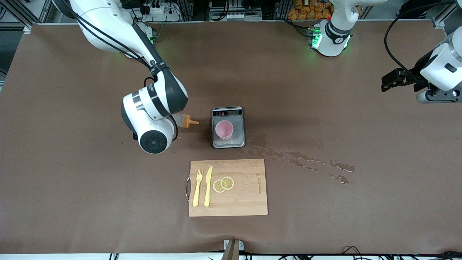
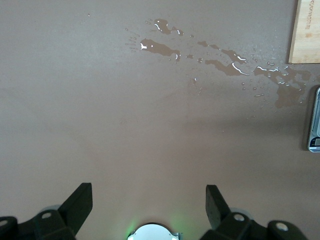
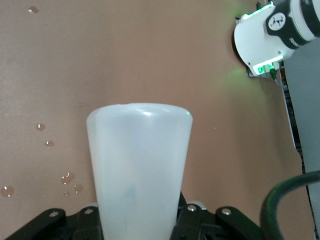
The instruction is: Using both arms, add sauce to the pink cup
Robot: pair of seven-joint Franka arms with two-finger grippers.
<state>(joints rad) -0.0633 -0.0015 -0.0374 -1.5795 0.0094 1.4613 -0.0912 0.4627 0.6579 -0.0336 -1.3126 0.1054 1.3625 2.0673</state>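
Observation:
The pink cup (image 1: 223, 129) stands upright on the grey scale (image 1: 228, 143) at mid-table. The sauce bottle (image 1: 186, 121) is turned sideways beside the scale, toward the right arm's end. Its orange nozzle points at the scale and stops short of it. My right gripper (image 3: 139, 220) is shut on the bottle's whitish body (image 3: 139, 165); in the front view the arm's wrist hides most of it. My left gripper (image 1: 393, 81) waits over the table's left-arm end. It is open (image 2: 149, 200), with nothing between its fingers (image 2: 80, 200).
A wooden cutting board (image 1: 245, 202) lies nearer the camera than the scale. It carries a yellow fork (image 1: 197, 187), a yellow knife (image 1: 208, 186) and two lemon slices (image 1: 223, 184). Puddles of spilled liquid (image 1: 306, 162) run from the scale toward the left arm's end.

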